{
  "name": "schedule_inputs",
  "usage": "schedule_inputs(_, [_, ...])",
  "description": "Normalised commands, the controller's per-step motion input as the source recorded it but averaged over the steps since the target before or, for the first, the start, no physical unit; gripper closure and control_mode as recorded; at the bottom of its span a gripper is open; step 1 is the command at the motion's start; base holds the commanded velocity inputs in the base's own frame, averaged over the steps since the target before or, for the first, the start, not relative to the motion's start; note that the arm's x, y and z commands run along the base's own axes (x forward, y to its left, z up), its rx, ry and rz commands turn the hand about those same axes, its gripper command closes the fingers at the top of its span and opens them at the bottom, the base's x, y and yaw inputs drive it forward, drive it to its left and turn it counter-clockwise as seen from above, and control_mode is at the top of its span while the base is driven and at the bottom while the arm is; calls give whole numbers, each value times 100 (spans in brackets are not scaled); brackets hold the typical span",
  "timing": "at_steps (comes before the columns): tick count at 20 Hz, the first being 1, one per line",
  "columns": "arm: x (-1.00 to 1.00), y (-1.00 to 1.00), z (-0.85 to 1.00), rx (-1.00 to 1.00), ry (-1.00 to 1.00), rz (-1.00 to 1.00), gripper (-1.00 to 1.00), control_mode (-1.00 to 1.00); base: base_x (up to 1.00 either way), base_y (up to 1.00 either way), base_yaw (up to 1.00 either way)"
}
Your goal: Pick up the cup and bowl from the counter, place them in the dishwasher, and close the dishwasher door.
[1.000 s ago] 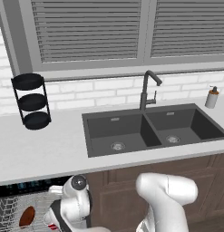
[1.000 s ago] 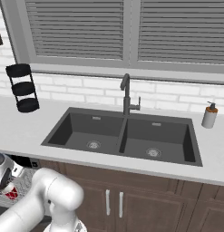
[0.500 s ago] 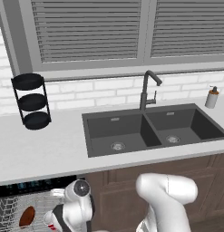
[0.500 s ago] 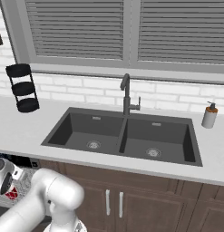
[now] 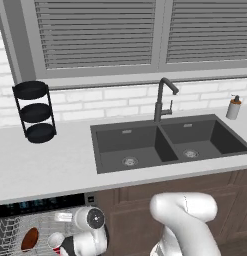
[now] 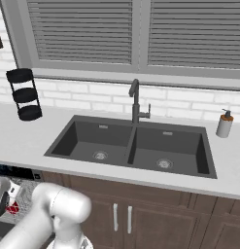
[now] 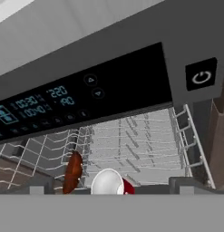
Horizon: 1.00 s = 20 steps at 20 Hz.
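1. Dishwasher [image 7: 86, 97] under the long pale grey-white counter [image 5: 45, 167] stands open; its black control strip with teal marks shows above the grey wire rack [image 7: 145, 145].
2. Shallow round reddish-brown bowl [image 7: 73, 172] stands on its edge in the rack, to the left of the small red plastic cup [image 7: 111, 183].
3. The cup lies on its side in the rack, with its white inside turned toward the hand camera.
4. The two-finger gripper [image 7: 111, 186] is low in front of the rack, its jaws are spread wide and they hold nothing.
5. In the left base view the bowl [image 5: 29, 239] and the cup [image 5: 56, 241] are seen in the rack, just beside the white arm [image 5: 90, 235].
6. On the counter are a dark grey double sink [image 5: 165, 142], a black three-tier stand [image 5: 35, 112] and a small soap bottle [image 5: 234, 107].
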Motion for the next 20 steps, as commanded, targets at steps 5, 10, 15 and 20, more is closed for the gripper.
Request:
schedule_inputs(5, [-26, 0, 27, 8, -10, 3, -100, -100, 0, 0, 0])
schedule_inputs(10, [-62, 6, 19, 7, -25, 4, -100, -100, 0, 0, 0])
schedule_inputs(15, [-63, 29, 45, -2, -7, 3, -100, -100, 0, 0, 0])
schedule_inputs(20, [-40, 31, 98, -18, 12, 0, -100, -100, 0, 0, 0])
